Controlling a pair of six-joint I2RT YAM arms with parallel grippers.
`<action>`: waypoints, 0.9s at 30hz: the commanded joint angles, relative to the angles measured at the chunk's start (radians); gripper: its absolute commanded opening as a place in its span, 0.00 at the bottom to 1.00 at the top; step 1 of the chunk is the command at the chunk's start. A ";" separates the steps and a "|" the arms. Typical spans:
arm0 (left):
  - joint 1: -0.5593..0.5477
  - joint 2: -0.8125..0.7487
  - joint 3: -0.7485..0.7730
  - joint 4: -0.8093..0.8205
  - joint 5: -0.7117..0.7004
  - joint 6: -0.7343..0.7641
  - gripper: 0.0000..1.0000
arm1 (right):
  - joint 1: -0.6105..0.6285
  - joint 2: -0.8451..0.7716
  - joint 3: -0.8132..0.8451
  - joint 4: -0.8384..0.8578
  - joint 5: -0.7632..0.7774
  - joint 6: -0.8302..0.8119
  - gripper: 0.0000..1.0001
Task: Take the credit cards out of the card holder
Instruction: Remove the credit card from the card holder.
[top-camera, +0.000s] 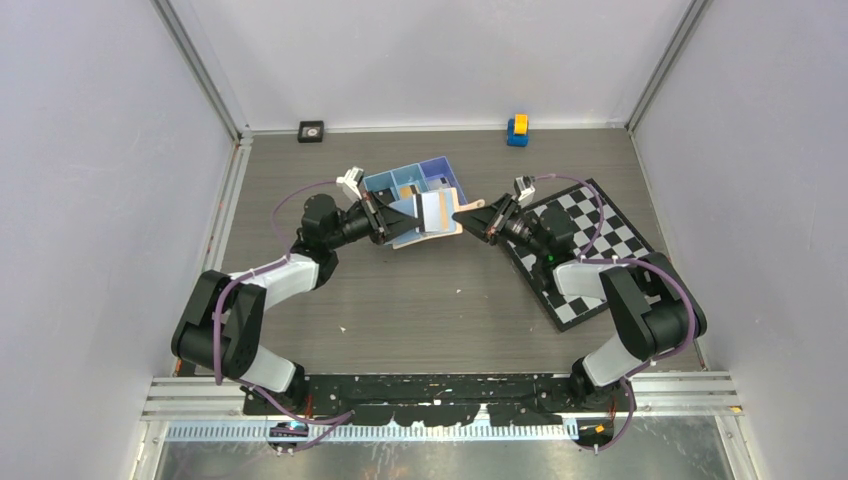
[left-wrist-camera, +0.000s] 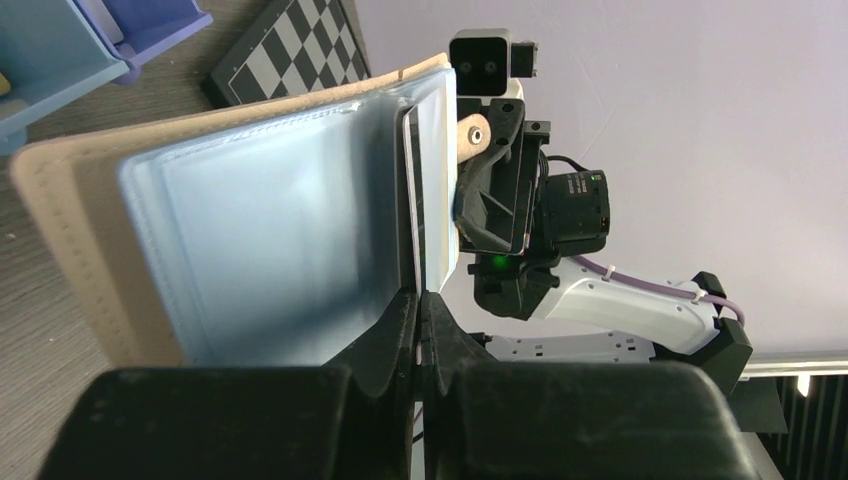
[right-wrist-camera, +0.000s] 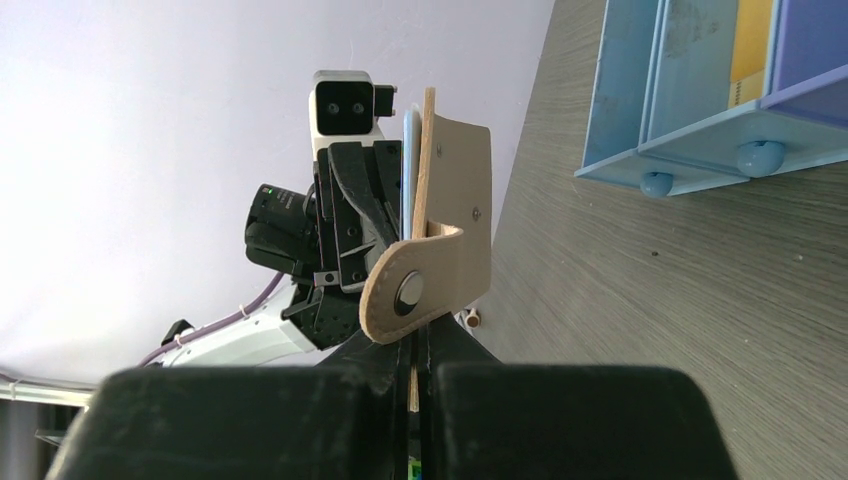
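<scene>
The card holder (top-camera: 428, 215) is held up off the table (top-camera: 430, 300), between the 2 arms and just in front of the blue tray (top-camera: 378, 183), so that both grippers can work on it from opposite sides.

The right gripper (right-wrist-camera: 420, 335) is closed tightly on the tan outer flap, right by the snap tab (right-wrist-camera: 405, 295). This grip is judged to serve as an anchor: the holder is braced and spread open, and its pale blue inner pockets are turned toward the other arm.

The left gripper (left-wrist-camera: 418, 310) is pinched closed on a thin pale edge that stands between the 2 blue leaves near the fold. This edge is taken to be a credit card (left-wrist-camera: 408, 200) seen end-on, though a pocket lip cannot be ruled out. The card is gripped at its exposed end and nearly all of it shows outside the pocket.

The extraction is judged to be well along, as the card is mostly out of its pocket. A straight pull along the pocket is called for, while the flap is held firm against it; otherwise the holder may be dragged along or twisted.
</scene>
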 joint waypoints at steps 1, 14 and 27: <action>0.022 -0.037 -0.011 0.025 -0.018 0.009 0.02 | -0.021 -0.064 -0.012 0.077 0.010 0.008 0.01; 0.039 -0.111 -0.008 -0.159 -0.090 0.108 0.00 | -0.073 -0.118 -0.038 -0.153 0.093 -0.077 0.01; 0.010 -0.187 0.027 -0.374 -0.255 0.247 0.00 | -0.123 -0.407 -0.013 -0.623 0.234 -0.253 0.01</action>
